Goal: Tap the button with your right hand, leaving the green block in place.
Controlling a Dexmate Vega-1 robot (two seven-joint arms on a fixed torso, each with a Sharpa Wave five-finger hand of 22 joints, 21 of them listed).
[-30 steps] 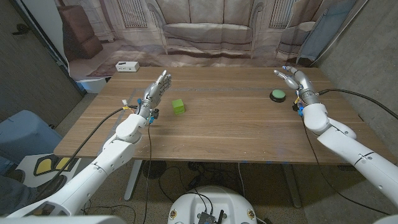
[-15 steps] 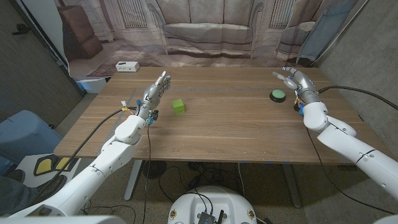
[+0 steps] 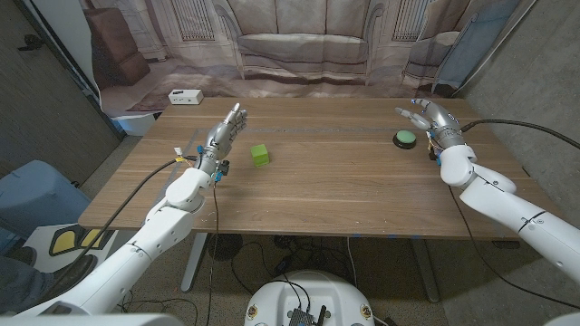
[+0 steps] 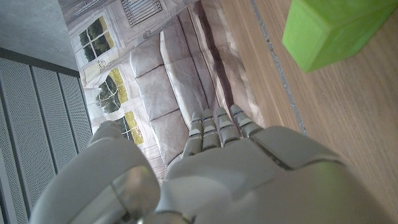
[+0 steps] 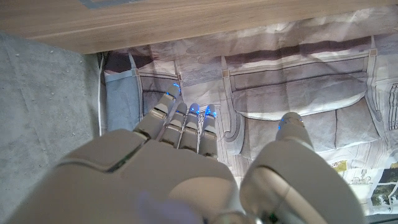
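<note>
A green button (image 3: pixel 404 139) on a dark round base sits on the wooden table (image 3: pixel 335 190) at the right. My right hand (image 3: pixel 430 118) hangs just behind and to the right of it, fingers apart, holding nothing. The green block (image 3: pixel 260 155) lies left of the table's middle; it also shows as a green block (image 4: pixel 326 30) in the left wrist view. My left hand (image 3: pixel 226 130) stands to the left of the block, a short gap away, fingers stretched out and holding nothing. In the wrist views I see the palm side of my left hand (image 4: pixel 230 168) and of my right hand (image 5: pixel 180 162).
A small white box (image 3: pixel 185 97) lies on the table's far left corner. A printed backdrop of a sofa (image 3: pixel 304 41) hangs behind the table. Cables run along both arms. Bare wood lies between block and button.
My right hand has drifted slightly down behind the button. The left hand and the green block have not moved.
</note>
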